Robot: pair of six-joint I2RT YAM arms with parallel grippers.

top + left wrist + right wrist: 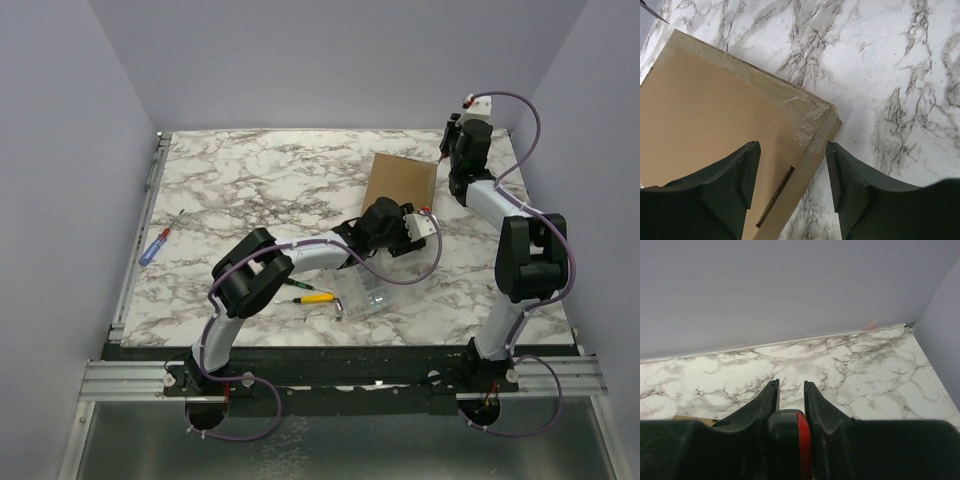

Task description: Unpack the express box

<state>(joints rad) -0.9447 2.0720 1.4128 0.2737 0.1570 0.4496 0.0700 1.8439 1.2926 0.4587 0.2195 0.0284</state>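
Right gripper clamps a red-black cutter beside the express box. Left gripper, jaws apart, hovers over its taped corner, likely to brace it.

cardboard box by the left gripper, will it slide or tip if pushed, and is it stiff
Probably slides rather than tips: the cardboard box lies flat and low on the smooth marble table. Likely fairly stiff, as its edges look crisp. The glossy tape over its corner may be slippery for the left gripper.
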